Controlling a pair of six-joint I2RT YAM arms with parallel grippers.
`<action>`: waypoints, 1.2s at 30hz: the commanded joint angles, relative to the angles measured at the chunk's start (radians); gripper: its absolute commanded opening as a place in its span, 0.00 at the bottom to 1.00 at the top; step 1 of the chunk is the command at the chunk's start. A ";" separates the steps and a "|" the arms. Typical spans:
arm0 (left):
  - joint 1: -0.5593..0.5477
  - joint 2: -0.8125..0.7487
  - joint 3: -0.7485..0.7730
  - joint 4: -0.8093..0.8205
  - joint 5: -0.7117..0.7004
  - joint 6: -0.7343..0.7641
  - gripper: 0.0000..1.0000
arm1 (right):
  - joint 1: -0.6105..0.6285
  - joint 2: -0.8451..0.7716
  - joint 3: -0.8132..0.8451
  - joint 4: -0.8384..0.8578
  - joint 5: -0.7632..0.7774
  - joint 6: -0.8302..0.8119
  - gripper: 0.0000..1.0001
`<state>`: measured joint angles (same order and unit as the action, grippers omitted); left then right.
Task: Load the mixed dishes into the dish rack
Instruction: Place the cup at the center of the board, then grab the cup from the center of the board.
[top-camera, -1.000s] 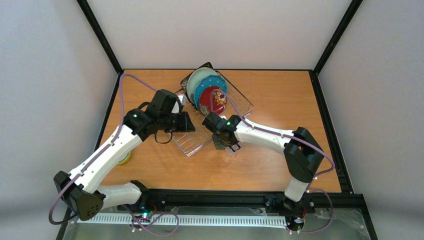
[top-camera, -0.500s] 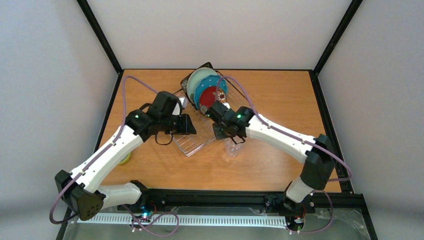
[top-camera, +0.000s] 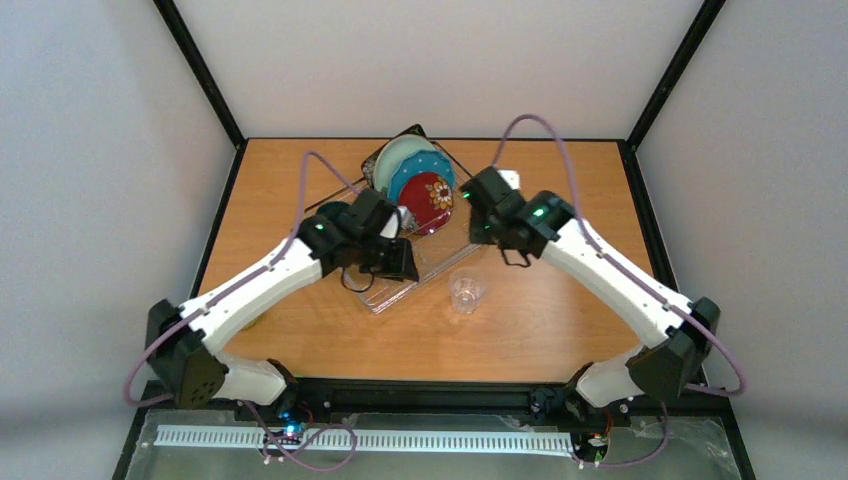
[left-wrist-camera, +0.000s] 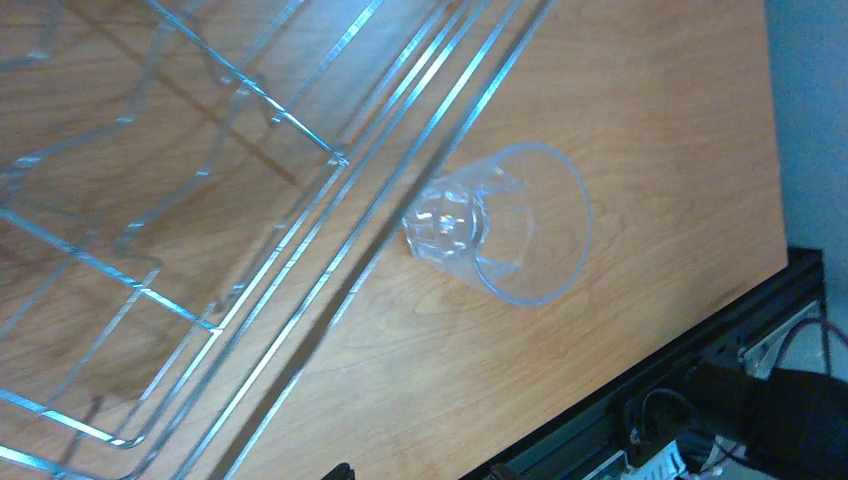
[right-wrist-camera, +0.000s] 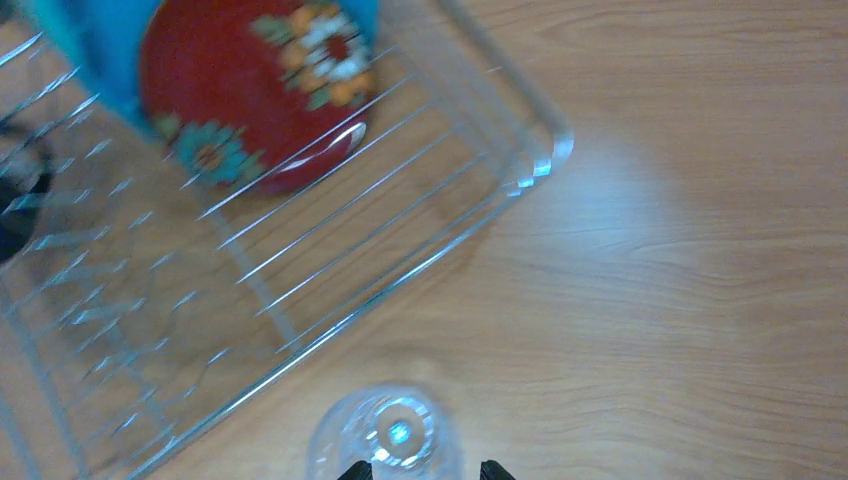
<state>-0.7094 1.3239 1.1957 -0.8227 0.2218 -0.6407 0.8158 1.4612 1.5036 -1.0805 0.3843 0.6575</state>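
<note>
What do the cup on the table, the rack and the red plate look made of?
Cup: clear glass or hard plastic, glossy; the table grain shows through its faceted wall. Rack: thin shiny metal wire, with a clear, plastic-looking rim. Red plate: likely glazed ceramic, glossy with a floral print; melamine is possible.

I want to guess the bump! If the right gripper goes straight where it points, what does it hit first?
Probably the clear glass cup. In the wrist view it sits straight ahead of the right gripper, whose jaws stand open. How far away it is, the picture does not show.
</note>
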 joint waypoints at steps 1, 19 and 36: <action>-0.095 0.091 0.079 0.046 -0.028 -0.025 0.76 | -0.163 -0.096 -0.061 0.001 -0.004 0.020 0.62; -0.196 0.316 0.173 0.092 -0.064 -0.071 0.80 | -0.473 -0.147 -0.193 0.134 -0.162 -0.098 0.62; -0.289 0.517 0.358 -0.001 -0.217 -0.173 0.80 | -0.517 -0.171 -0.217 0.162 -0.207 -0.168 0.62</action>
<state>-0.9562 1.7931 1.4834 -0.7666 0.0757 -0.7650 0.3126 1.3151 1.3037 -0.9260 0.1898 0.5224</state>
